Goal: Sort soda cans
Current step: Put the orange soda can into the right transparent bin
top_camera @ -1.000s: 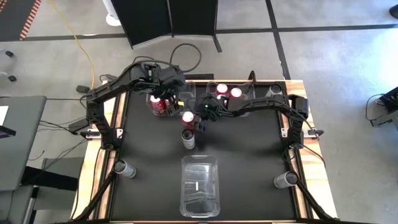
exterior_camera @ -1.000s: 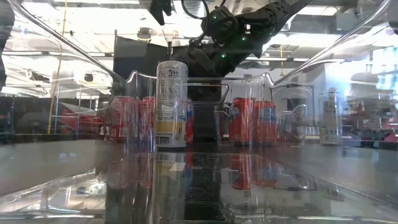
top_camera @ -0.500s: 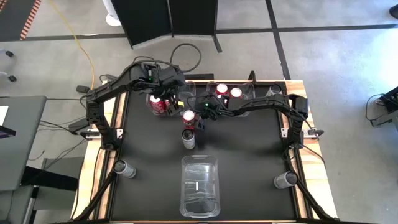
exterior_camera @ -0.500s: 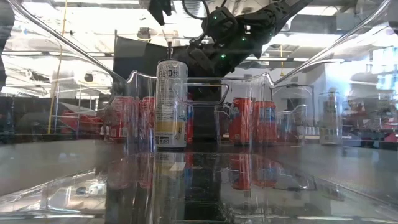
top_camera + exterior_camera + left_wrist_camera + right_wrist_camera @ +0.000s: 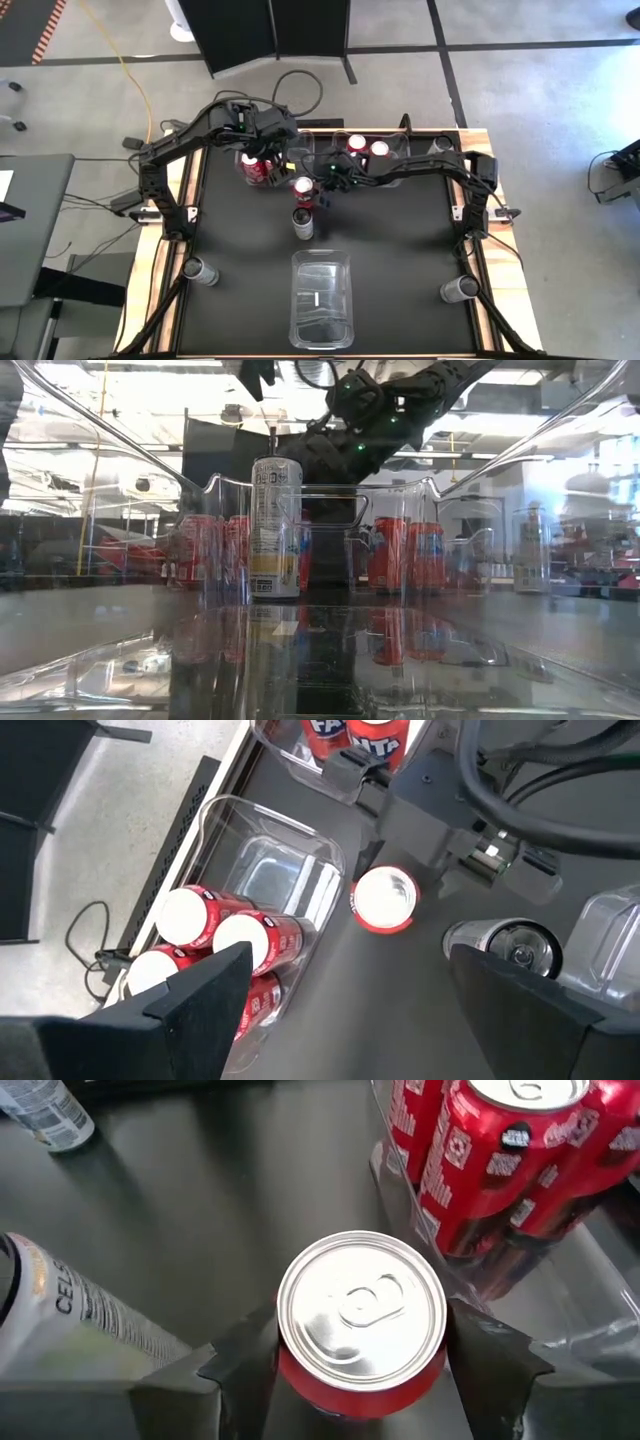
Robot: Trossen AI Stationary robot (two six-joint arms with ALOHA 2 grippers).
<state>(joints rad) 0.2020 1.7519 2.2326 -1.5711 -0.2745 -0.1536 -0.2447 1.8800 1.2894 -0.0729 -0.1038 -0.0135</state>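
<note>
Four red cans [image 5: 215, 942] binned left.

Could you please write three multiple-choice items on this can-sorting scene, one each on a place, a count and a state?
1. Where does the red can at the right claw stand?
A. On the bare table beside a bin of red cans
B. Inside the empty bin
C. On the floor

2. How many red cans lie in the bin seen in the left wrist view?
A. One
B. Four
C. Six

3. How does the right claw stand to that can?
A. Far away from it
B. One finger on either side of it, can upright
C. Holding it tipped over

Answers: 1 A, since the right wrist view shows dark table under it, with the bin wall next to it. 2 B, since four red cans show there. 3 B, since the fingers flank the can and its top faces up.
</note>
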